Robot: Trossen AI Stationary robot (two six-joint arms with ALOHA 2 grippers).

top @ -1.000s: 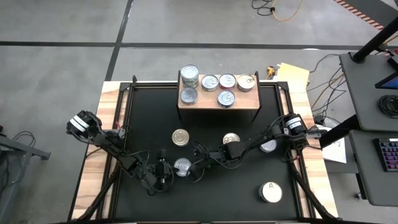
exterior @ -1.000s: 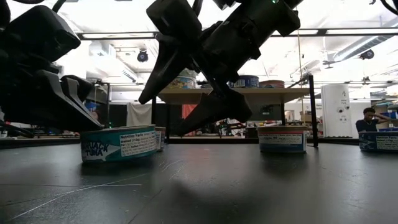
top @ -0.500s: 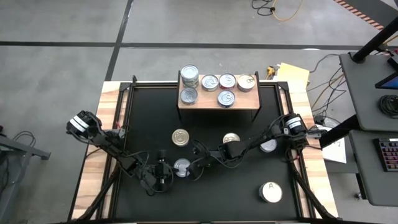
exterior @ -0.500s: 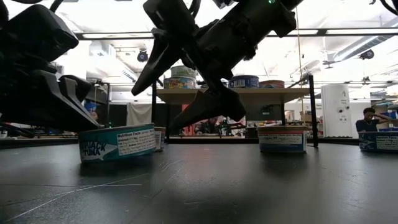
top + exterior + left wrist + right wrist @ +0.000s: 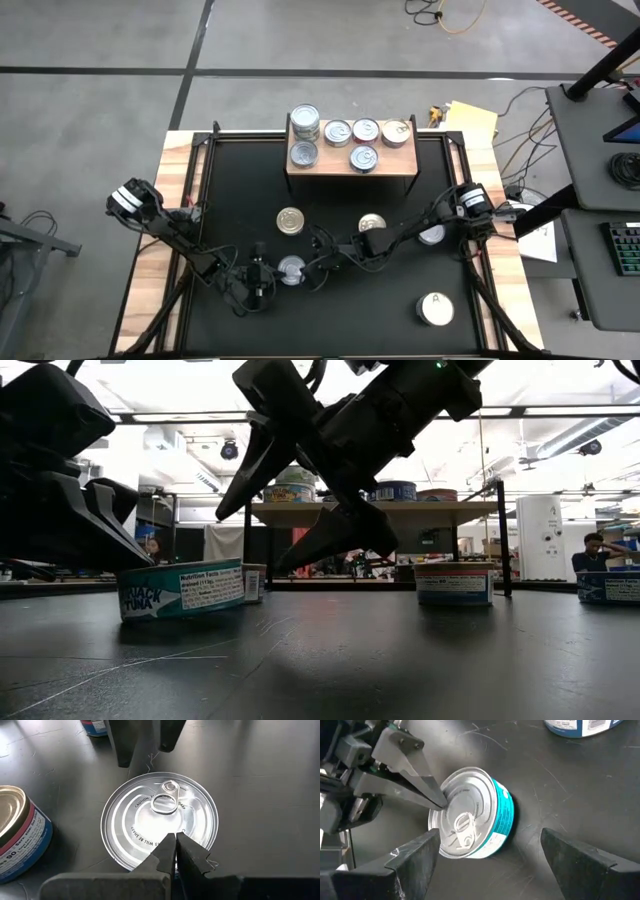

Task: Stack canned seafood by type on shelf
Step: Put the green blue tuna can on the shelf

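Seven tins (image 5: 352, 141) on the shelf (image 5: 400, 164), five below (left claw (image 5: 175, 851) together, right claw (image 5: 485, 857) apart).

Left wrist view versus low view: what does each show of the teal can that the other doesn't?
Only the left wrist view shows the teal can's silver lid and pull ring, with the shut left end effector over its near edge. Only the low view shows its teal side label and the shelf with cans behind. Both show the open right end effector close beside the can.
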